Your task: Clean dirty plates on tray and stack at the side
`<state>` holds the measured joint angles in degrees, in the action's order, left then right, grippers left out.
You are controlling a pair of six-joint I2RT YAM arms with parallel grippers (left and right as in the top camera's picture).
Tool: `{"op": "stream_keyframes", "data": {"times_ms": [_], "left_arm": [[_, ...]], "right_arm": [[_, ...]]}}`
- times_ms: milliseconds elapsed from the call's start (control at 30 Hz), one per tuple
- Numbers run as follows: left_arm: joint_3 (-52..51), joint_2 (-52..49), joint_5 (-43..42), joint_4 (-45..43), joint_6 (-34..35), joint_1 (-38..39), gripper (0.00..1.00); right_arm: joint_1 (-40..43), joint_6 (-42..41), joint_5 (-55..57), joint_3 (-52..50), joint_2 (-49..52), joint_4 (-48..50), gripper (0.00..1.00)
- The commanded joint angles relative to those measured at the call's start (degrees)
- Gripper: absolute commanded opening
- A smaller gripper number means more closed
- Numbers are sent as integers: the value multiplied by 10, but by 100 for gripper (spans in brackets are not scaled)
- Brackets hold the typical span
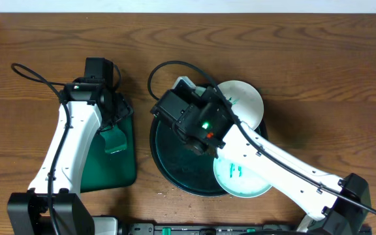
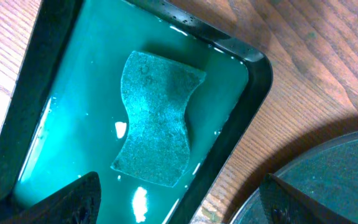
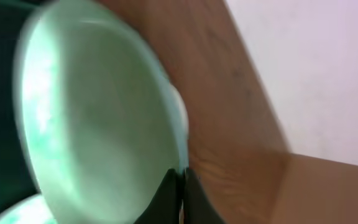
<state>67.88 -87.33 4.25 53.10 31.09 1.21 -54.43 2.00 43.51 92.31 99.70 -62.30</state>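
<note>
Overhead, the right arm [image 1: 266, 158] covers much of the round tray [image 1: 172, 153] and parts of the far plate [image 1: 247, 98] and near plate [image 1: 240, 185]; in the right wrist view a plate [image 3: 92, 112] is blurred, its markings unreadable.

Wood table [image 1: 318, 52] bears round tray [image 1: 175, 160] (dark) and rectangular tray [image 1: 119, 166].

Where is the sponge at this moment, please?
In the left wrist view, the sponge lies flat in the wet rectangular green tray, below the left gripper; the large round tray is its neighbour on the right.
</note>
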Motion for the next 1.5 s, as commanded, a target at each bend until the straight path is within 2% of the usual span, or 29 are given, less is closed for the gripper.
{"op": "stream_keyframes", "data": {"times_ms": [0, 367, 567, 733, 767, 833, 867, 900, 933, 967, 1000, 1033, 1067, 1100, 1133, 1167, 1233, 1467], "left_arm": [[8, 2, -4, 4, -4, -3, 82], [8, 2, -4, 6, -4, -3, 82], [8, 2, -4, 7, -4, -3, 82], [8, 2, -4, 6, -4, -3, 82], [8, 2, -4, 6, -4, -3, 82], [8, 2, -4, 6, -4, -3, 82], [8, 2, -4, 6, -4, -3, 82], [8, 2, -4, 6, -4, -3, 82], [8, 2, -4, 6, -4, -3, 82], [8, 2, -4, 6, -4, -3, 82], [8, 2, -4, 6, -4, -3, 82], [8, 2, -4, 6, -4, -3, 82], [8, 2, -4, 6, -4, -3, 82], [8, 2, -4, 6, -4, -3, 82], [8, 2, -4, 6, -4, -3, 82], [8, 2, -4, 6, -4, -3, 82], [8, 2, -4, 6, -4, -3, 82], [8, 2, -4, 6, -4, -3, 82]], "right_arm": [[63, -87, -100, 7, -4, 0, 1], [240, -205, -288, 7, -5, 3, 1], [327, -204, -387, 7, -5, 27, 1], [362, -207, -395, 7, -5, 16, 1], [369, -213, -395, 7, -5, 12, 9], [377, -215, -412, 7, -5, 8, 43], [379, -213, -437, 7, -5, 7, 55], [379, -210, -452, 7, -5, 10, 43], [379, -203, -451, 7, -5, 12, 21], [379, -196, -451, 7, -5, 13, 18], [379, -195, -452, 7, -4, 14, 33], [379, -189, -465, 7, -3, 15, 43], [379, -166, -486, 7, -2, 17, 44], [379, -149, -499, 7, 2, 17, 35], [379, -143, -502, 7, 7, 16, 21], [379, -144, -502, 6, 12, 15, 15], [377, -143, -502, 3, 26, 11, 21], [376, -138, -493, -3, 95, 9, 24]]}}
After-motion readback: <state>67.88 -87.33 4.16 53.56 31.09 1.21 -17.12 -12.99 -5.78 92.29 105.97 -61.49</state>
